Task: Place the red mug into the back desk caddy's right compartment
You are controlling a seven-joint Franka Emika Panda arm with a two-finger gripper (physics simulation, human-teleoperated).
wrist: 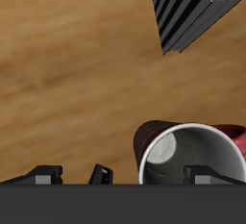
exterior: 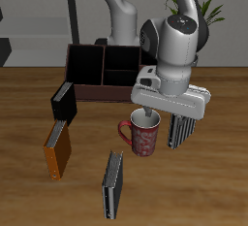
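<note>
Red mug (exterior: 141, 133) sat upright on the wooden table (exterior: 208, 186), white inside and empty, well short of the back desk caddy (exterior: 102, 70). The gripper (exterior: 147, 112) hovered above its rim, finger spacing unclear.

Wood-grained matt table (exterior: 29, 196); red mug (exterior: 141, 134) glazed, speckled outside, smooth white inside; back desk caddy (exterior: 102, 70) was dark and matt; gripper (exterior: 147, 111) smooth pale plastic.

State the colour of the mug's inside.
White inside the red mug; the wrist view shows it best.
</note>
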